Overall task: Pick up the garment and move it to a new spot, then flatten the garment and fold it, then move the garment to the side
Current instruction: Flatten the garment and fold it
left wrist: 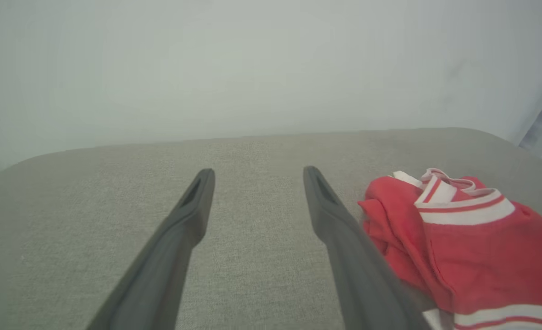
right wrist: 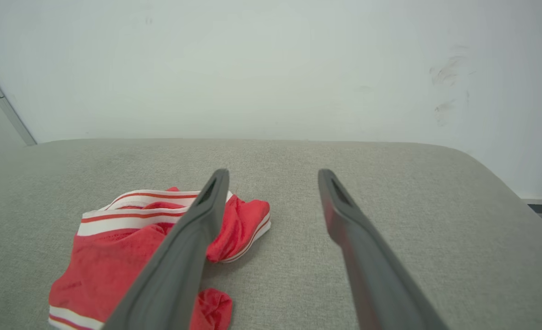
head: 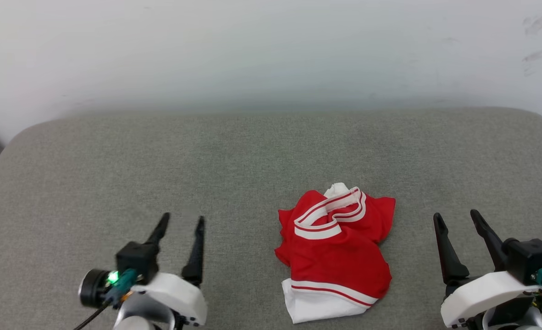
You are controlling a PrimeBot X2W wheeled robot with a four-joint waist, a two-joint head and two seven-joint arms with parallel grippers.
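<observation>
Lying crumpled on the grey cushion (head: 170, 151), the garment (head: 335, 256) sits in the near half of the head view, right of centre. It is between the two grippers and touches neither. Red cloth is bunched in the middle. A white band with red stripe trim loops across the far part, and a white panel edged with a red stripe lies at the near end.

Left gripper (head: 183, 217): released, fingers spread and holding nothing, over bare cushion and apart from the garment's left edge.

Right gripper (head: 456, 214): released likewise, fingers apart and empty, near the garment's right edge.

Left wrist view: the right-hand finger (left wrist: 344, 238) overlaps the garment's edge in the picture, though the head view shows a gap between them.

Right wrist view: the left-hand finger (right wrist: 184, 247) crosses in front of the garment in the same way.

A pale wall (head: 252, 46) rises behind the cushion.
</observation>
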